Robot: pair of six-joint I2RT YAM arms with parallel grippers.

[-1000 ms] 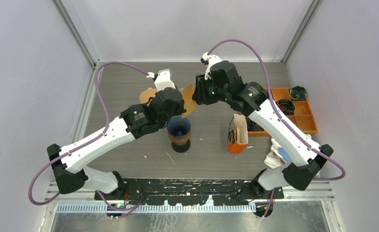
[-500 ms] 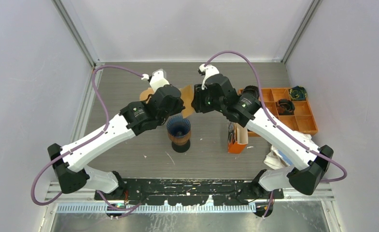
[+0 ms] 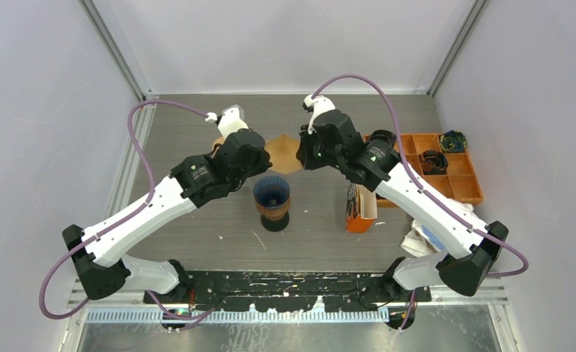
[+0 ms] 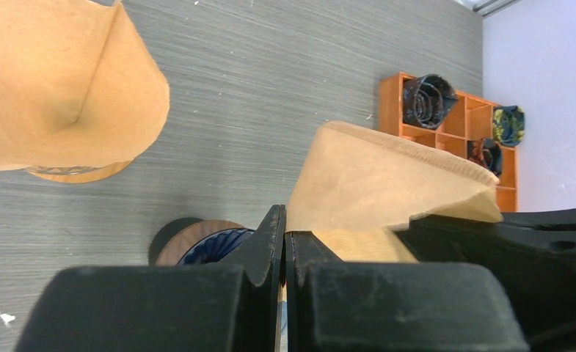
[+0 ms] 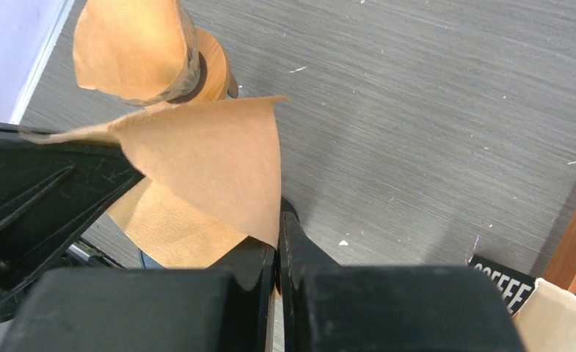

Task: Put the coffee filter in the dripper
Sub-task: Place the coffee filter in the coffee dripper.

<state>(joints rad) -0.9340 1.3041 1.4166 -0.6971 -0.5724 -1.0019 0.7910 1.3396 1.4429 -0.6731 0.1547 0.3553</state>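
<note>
Both arms meet over the grey table (image 5: 431,110) with one brown coffee filter (image 3: 281,154) stretched between them. The left gripper (image 4: 284,246) has its fingers pressed together, pinching the filter's edge, so that the paper fans out up and to the right of those fingertips in the left wrist view. The right gripper (image 5: 276,246) likewise shows its fingers squeezed together on the filter's lower corner, the sheet rising up and to the left of them towards the other gripper's black body. The filter hangs in the air, partly opened, touching nothing but the two pairs of fingers. The blue ribbed dripper (image 3: 271,192) stands upright on its wooden base on the table, below both sets of fingertips and slightly towards the arms' bases, with no filter in it. A stack of filters (image 5: 134,44) sits on a wooden holder beyond the left gripper's fingers, well apart from the held sheet. An orange tray (image 4: 387,110) holding dark items lies far out past the right gripper's side, and a coffee bag (image 3: 360,205) stands beside the right arm.
</note>
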